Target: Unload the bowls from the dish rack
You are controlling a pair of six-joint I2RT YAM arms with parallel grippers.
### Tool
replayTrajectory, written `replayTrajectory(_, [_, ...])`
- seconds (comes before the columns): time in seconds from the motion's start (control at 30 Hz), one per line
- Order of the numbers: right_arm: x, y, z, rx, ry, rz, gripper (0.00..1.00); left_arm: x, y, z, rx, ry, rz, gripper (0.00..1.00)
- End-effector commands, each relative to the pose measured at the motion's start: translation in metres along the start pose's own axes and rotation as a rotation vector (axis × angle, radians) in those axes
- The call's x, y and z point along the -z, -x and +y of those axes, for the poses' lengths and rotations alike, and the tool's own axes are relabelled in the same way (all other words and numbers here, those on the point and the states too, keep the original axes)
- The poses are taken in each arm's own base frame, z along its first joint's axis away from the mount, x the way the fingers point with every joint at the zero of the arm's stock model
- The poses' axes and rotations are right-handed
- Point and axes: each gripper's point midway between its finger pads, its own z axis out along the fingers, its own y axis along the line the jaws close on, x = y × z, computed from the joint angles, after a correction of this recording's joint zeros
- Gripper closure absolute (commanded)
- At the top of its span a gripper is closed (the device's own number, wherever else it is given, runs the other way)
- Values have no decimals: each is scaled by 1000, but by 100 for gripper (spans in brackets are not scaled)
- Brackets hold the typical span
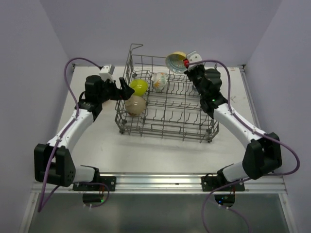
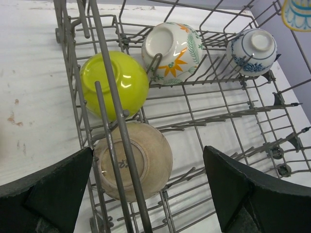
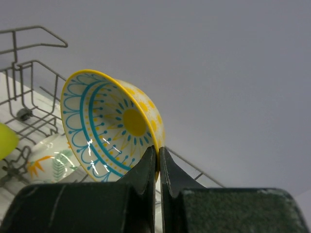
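Four bowls can be counted in the dish rack [image 1: 167,114] from the left wrist view. The lime bowl [image 2: 114,85] and the beige bowl [image 2: 132,160] sit next to each other against the rack's 9 o'clock wall. The floral bowl [image 2: 171,52] is toward 11 o'clock and the blue-patterned bowl [image 2: 251,51] is further along the far row. All four are tipped on the tines.

A fifth, the orange-yellow bowl [image 3: 112,121], is out of the wire. Your right end effector [image 3: 158,156] is clenched on its rim, fingers pressed together, and holds it tilted in the air above the rack's far edge at about 1 o'clock. The step in hand, as I read it, is carrying that bowl off to the table [image 1: 97,150]. It calls for a swing clear of the far rail, then a level set-down before you let go. A rim pinch gives little hold against a twist.

Your left end effector [image 1: 121,91] is spread wide and holds nothing. It is just outside the rack at 9 o'clock, facing the beige bowl with the lime bowl just beyond. Its next move looks like a reach for one of those two. Mind the wall wires crossing in front of the beige bowl. Come in from above and take a rim.
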Motion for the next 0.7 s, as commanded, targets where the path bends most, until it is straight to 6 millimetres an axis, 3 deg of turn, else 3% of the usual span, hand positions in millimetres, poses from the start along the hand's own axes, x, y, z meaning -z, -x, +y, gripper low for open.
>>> replayTrajectory(0.0, [26, 34, -9, -187, -2, -8, 100, 18, 37, -2, -103, 58, -100, 0])
replayTrajectory(0.07, [37, 42, -6, -280, 24, 0, 100, 28, 52, -1, -120, 95, -133, 0])
replayTrajectory(0.23, [59, 25, 11, -445, 68, 123, 100, 56, 89, -11, -162, 148, -212, 0])
replayTrajectory(0.33, [68, 20, 23, -559, 94, 155, 100, 74, 104, -35, -153, 78, -270, 0])
replayTrajectory(0.5, [81, 15, 43, -698, 159, 255, 100, 92, 117, -92, -165, -129, -297, 0])
replayTrajectory(0.57, [84, 17, 49, -741, 185, 268, 100, 83, 113, -105, -180, -172, -253, 0])
replayTrajectory(0.6, [87, 19, 52, -778, 191, 270, 100, 72, 102, -116, -195, -206, -196, 0])
replayTrajectory(0.67, [91, 24, 56, -818, 214, 265, 100, 68, 105, -135, -222, -251, -173, 0])
